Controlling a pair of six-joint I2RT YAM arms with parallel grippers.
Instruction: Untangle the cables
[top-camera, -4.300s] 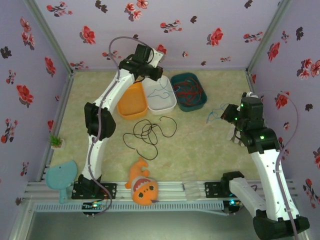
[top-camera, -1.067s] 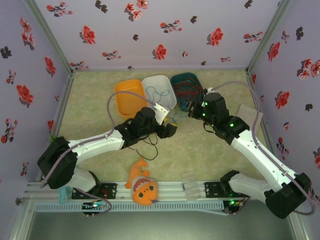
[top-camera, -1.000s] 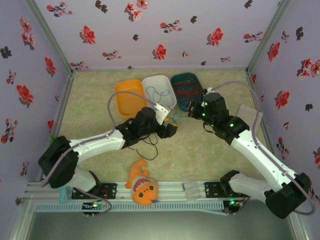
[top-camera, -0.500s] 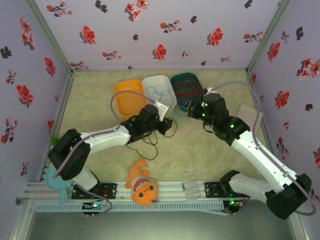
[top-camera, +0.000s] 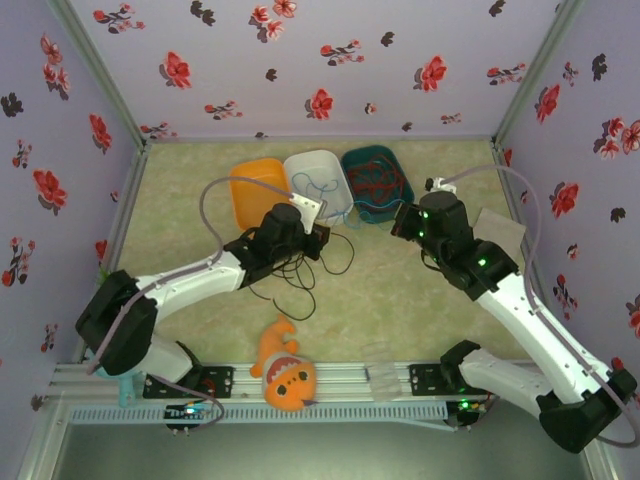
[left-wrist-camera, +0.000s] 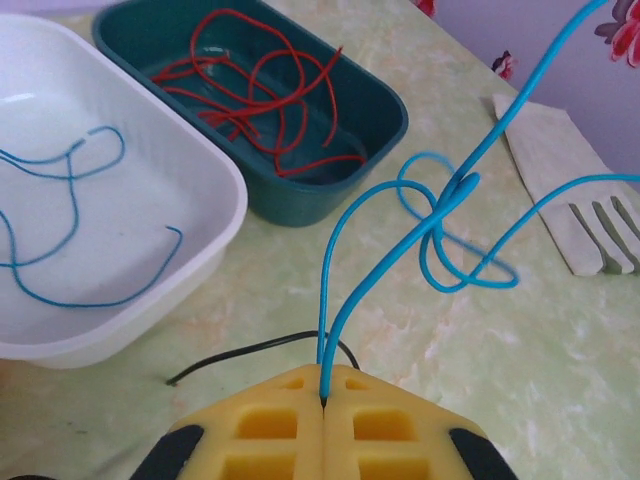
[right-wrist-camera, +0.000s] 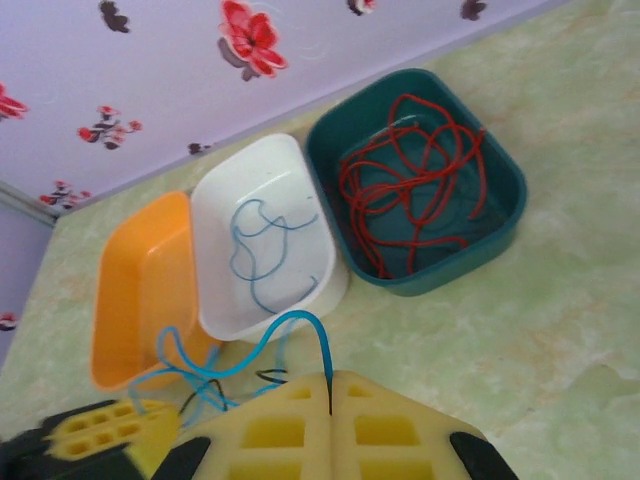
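Clenching left claw (left-wrist-camera: 324, 392): fingers closed on the light blue cable (left-wrist-camera: 440, 235), above the middle of the surface (top-camera: 380, 300).
Right claw (right-wrist-camera: 331, 385): clamped on the same light blue cable, nearer the far edge.
Light blue cable: knotted loops hang between the two claws.
Blue strand (left-wrist-camera: 70, 200): lies in the white tub (left-wrist-camera: 150, 310).
Red cable (left-wrist-camera: 265, 95): coiled in the teal tub (left-wrist-camera: 330, 195) at the far edge.
Black cable (top-camera: 290, 278): loose loops mid-surface, beneath the left claw.
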